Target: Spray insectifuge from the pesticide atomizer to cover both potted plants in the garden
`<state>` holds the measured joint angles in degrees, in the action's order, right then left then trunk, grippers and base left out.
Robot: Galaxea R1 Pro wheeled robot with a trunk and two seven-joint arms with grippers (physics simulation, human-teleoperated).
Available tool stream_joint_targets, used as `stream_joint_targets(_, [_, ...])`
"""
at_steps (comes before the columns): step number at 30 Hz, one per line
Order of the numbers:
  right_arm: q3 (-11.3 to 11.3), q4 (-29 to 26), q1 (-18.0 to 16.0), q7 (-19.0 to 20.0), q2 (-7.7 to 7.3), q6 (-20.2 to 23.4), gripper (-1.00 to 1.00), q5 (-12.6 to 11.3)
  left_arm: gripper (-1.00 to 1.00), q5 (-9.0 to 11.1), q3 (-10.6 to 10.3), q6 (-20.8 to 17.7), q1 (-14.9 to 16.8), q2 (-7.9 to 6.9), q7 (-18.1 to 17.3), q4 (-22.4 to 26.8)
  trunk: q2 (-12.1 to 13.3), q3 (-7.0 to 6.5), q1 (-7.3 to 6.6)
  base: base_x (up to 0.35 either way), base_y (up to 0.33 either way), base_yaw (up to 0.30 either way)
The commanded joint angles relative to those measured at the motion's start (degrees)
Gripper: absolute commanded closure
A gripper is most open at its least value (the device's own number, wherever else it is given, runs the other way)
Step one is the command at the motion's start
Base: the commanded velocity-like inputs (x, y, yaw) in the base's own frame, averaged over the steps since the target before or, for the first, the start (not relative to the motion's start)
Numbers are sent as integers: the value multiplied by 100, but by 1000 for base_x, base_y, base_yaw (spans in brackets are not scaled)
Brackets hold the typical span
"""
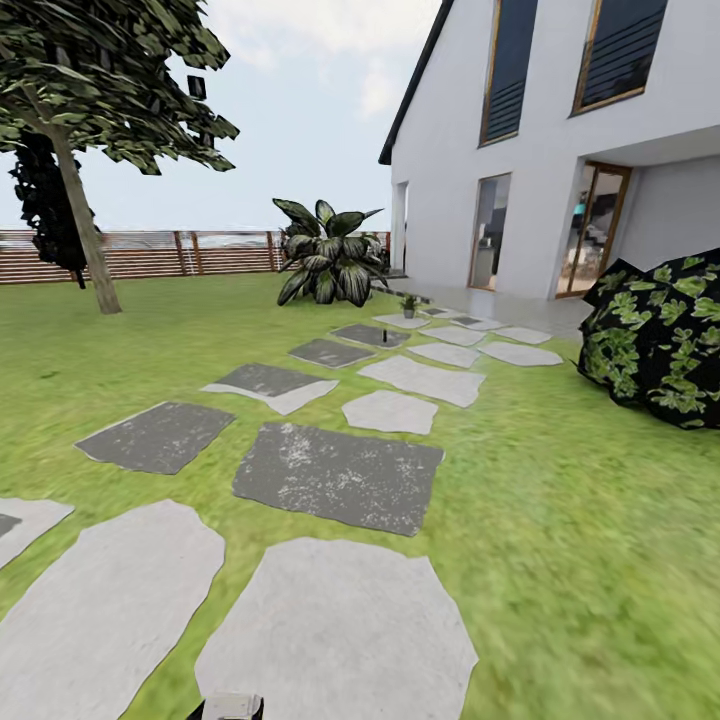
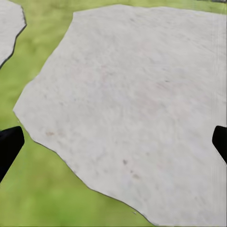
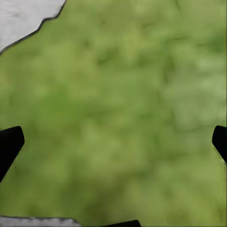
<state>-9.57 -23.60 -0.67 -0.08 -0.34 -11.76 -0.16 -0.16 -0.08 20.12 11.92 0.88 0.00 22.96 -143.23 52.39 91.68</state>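
Observation:
I look across the garden lawn [image 1: 560,520] and its path of grey paving slabs [image 1: 335,475]. Far down the path, near the house, stands one small green potted plant [image 1: 408,303]. Just before it a thin dark upright object [image 1: 385,333] stands on a slab; it is too small to tell if it is the pesticide atomizer. My left gripper [image 2: 113,142] hangs open over a pale slab [image 2: 137,104], with nothing between its black fingertips [image 2: 9,144]. My right gripper [image 3: 113,142] is open over grass [image 3: 123,104], also holding nothing.
A large dark-leaved plant [image 1: 328,255] grows at the far end of the path. A tree [image 1: 80,150] stands at the left before the brown slat fence [image 1: 150,255]. A dark leafy bush [image 1: 660,340] sits at the right, with the white house [image 1: 540,150] behind.

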Motion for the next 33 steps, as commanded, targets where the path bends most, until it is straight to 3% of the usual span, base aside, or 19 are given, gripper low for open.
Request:
stream_joint_targets(1, [-10, 5, -3, -1, 1, -20, -100, -2, -100, -2, -1, 18, 3, 0, 0, -7, -2, 6, 2, 276, 0, 0])
stream_joint_targets(33, [-10, 3, -3, -1, 0, -20, -100, -2, -100, -1, -1, 18, 3, 0, 0, -10, -2, 6, 2, 273, 0, 0])
